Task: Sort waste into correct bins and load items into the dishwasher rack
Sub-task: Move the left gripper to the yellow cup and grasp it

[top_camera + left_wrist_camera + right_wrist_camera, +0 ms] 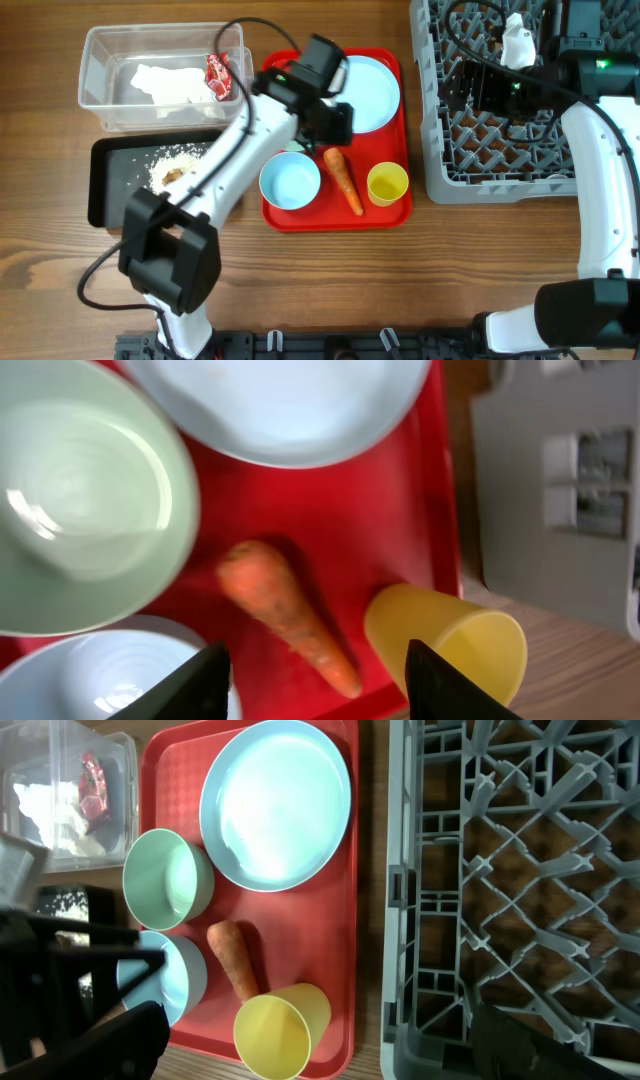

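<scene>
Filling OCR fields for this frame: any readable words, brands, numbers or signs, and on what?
No text can be read in any view.
Small red shiny wrapper in the clear rectangular plastic tub: any print is too small and blurred to read.
Flat red tray and large grey plastic grid rack: no print visible.

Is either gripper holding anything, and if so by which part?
Nothing is held. The left gripper is open above the carrot, not touching it. The right gripper is open and empty too.
</scene>
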